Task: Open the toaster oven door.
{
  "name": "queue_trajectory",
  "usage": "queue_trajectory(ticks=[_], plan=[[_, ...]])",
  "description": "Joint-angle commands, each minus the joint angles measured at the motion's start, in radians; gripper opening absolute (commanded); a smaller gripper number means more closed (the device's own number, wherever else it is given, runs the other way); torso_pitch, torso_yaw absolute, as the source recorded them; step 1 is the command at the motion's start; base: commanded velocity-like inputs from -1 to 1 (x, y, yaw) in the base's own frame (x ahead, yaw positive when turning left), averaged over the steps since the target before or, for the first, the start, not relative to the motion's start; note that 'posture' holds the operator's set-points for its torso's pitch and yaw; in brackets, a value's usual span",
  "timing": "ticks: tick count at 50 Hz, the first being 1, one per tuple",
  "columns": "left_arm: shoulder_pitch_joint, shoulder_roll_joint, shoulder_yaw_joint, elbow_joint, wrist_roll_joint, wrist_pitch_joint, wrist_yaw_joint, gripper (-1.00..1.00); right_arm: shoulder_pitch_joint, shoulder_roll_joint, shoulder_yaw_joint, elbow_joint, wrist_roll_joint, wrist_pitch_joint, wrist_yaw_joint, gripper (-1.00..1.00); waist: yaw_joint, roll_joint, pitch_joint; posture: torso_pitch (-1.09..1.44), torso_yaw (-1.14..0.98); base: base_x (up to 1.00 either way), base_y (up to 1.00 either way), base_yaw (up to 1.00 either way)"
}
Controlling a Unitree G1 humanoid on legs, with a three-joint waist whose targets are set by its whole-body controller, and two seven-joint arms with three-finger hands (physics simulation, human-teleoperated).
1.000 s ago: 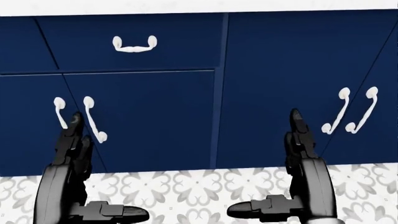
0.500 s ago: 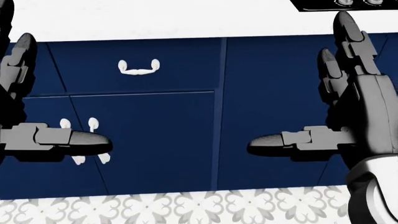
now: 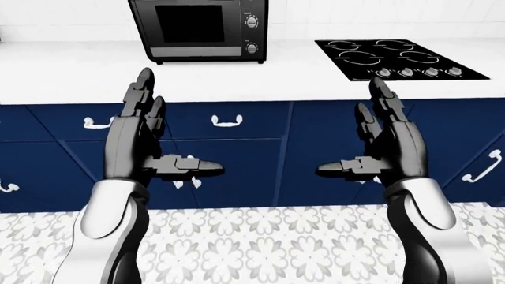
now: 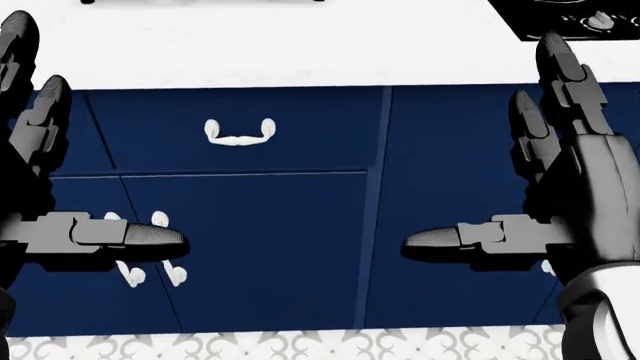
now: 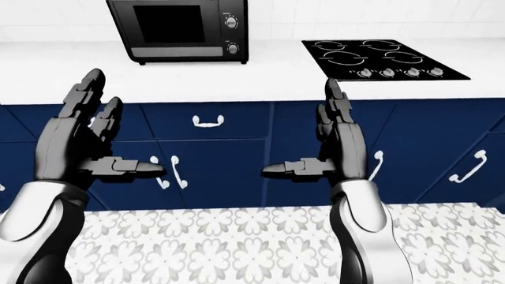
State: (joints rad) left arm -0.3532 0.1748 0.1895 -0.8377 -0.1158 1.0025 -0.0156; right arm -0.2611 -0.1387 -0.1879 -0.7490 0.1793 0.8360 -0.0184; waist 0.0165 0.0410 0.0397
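Fingers spread and thumb jutting inward, the left hand (image 3: 142,145) stood raised before the navy cabinets (image 3: 237,171), gripping nothing. Its palm faced the middle of the left-eye view, and it hung apart from every handle and door. Just behind its thumb, a pair of white vertical cabinet pulls (image 5: 169,172) showed on the door below the drawer row.

Above and slightly right of that hand, the toaster oven (image 3: 199,29) sat on the white countertop (image 3: 79,71) near the wall, at the top of the view. Its dark glass door (image 3: 189,25) was shut flush, with two round knobs (image 3: 253,34) stacked on its right panel. Neither hand touched it; both were lower in the view.

Toward the middle, a white curved drawer handle (image 3: 227,121) sat on the drawer under the counter.

Further right, the right hand (image 3: 386,145) mirrored the other, fingers upright and apart, thumb pointing left, closed on nothing. Above it a black cooktop (image 3: 398,58) lay set into the counter, a row of small dials along its near edge. At the far right, another white pull (image 3: 480,167) slanted on a cabinet door. Patterned grey-and-white floor tile (image 3: 260,242) ran along the bottom.
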Motion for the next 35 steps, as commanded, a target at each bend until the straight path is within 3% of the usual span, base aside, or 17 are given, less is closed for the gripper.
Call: queue_trajectory(ticks=[1,5,7,8,10,11,12,16,18,19,20,22,23,24,25,26,35], plan=[[-0.021,0.003,-0.001,-0.024,-0.004,-0.038,-0.006,1.00,-0.018,-0.007,-0.009,-0.025,-0.007,-0.048,-0.004,1.00,0.000,0.002,-0.007,0.00,0.00,0.52,0.00,0.00],[-0.032,0.007,0.004,-0.034,-0.007,-0.019,-0.006,1.00,-0.020,-0.009,-0.010,-0.043,-0.006,-0.031,-0.006,1.00,0.018,-0.043,-0.018,0.00,0.00,0.52,0.00,0.00],[-0.033,0.008,0.005,-0.038,-0.008,-0.013,-0.006,1.00,-0.026,-0.014,-0.010,-0.044,-0.010,-0.033,-0.006,1.00,0.016,-0.090,-0.022,0.00,0.00,0.38,0.02,0.00],[-0.033,0.008,0.005,-0.038,-0.008,-0.012,-0.006,1.00,-0.018,-0.014,-0.005,-0.039,-0.018,-0.048,-0.003,1.00,0.009,-0.093,-0.040,0.00,0.00,0.00,0.28,0.00],[-0.037,0.008,0.004,-0.039,-0.009,-0.008,-0.005,1.00,-0.010,-0.010,-0.005,-0.039,-0.024,-0.057,-0.001,1.00,0.031,-0.134,-0.005,0.00,0.00,0.00,0.25,0.38],[-0.037,0.008,-0.006,-0.044,-0.006,-0.002,-0.003,1.00,-0.009,-0.007,-0.006,-0.038,-0.026,-0.063,-0.002,1.00,0.008,-0.109,-0.015,0.00,0.00,0.00,0.00,0.77],[-0.033,0.006,-0.016,-0.038,-0.001,-0.012,-0.004,1.00,-0.015,-0.004,-0.010,-0.048,-0.020,-0.050,-0.005,1.00,0.006,-0.102,-0.023,0.00,0.00,0.00,0.00,0.77],[-0.029,0.003,-0.007,-0.044,0.002,-0.009,-0.013,1.00,-0.019,-0.007,-0.022,-0.053,-0.008,-0.047,-0.009,1.00,-0.004,-0.061,-0.001,0.00,0.00,0.00,0.00,0.77],[-0.014,-0.004,-0.019,-0.036,0.010,-0.031,-0.012,1.00,-0.017,-0.007,-0.025,-0.049,-0.003,-0.054,-0.012,1.00,-0.020,-0.030,-0.007,0.00,0.00,0.00,0.38,0.39],[-0.010,-0.007,-0.024,-0.035,0.013,-0.034,-0.012,1.00,-0.005,-0.007,-0.021,-0.042,-0.006,-0.073,-0.009,1.00,0.017,-0.067,-0.004,0.00,0.00,0.00,0.65,0.00],[-0.009,-0.008,-0.024,-0.031,0.016,-0.037,-0.015,1.00,-0.012,-0.008,-0.031,-0.049,0.001,-0.061,-0.014,1.00,0.014,-0.079,0.008,0.00,0.00,0.00,0.00,0.00],[-0.013,-0.010,-0.022,-0.034,0.017,-0.033,-0.017,1.00,-0.021,-0.012,-0.038,-0.054,0.012,-0.047,-0.020,1.00,0.005,-0.003,-0.048,0.00,0.00,0.00,0.00,0.00],[-0.012,-0.010,-0.025,-0.037,0.019,-0.030,-0.017,1.00,-0.020,-0.013,-0.037,-0.053,0.015,-0.052,-0.021,1.00,0.001,0.012,-0.030,0.00,0.00,0.00,0.00,0.00],[-0.007,-0.012,-0.027,-0.036,0.021,-0.035,-0.019,1.00,-0.017,-0.011,-0.036,-0.051,0.017,-0.057,-0.023,1.00,-0.001,-0.021,-0.052,0.00,0.00,0.23,0.00,0.00],[-0.007,-0.013,-0.024,-0.035,0.021,-0.038,-0.020,1.00,-0.009,-0.011,-0.035,-0.051,0.018,-0.065,-0.022,1.00,-0.003,0.003,-0.030,0.00,0.00,0.38,0.00,0.00],[-0.005,-0.012,-0.022,-0.030,0.022,-0.044,-0.023,1.00,-0.004,-0.010,-0.035,-0.058,0.021,-0.064,-0.022,1.00,0.007,0.002,-0.008,0.00,0.00,0.44,0.00,0.00],[-0.019,-0.004,0.001,-0.052,0.008,-0.013,-0.021,1.00,-0.010,-0.017,-0.034,-0.077,0.034,-0.043,-0.032,1.00,0.007,-0.042,-0.001,0.00,0.00,0.45,0.00,0.00]])
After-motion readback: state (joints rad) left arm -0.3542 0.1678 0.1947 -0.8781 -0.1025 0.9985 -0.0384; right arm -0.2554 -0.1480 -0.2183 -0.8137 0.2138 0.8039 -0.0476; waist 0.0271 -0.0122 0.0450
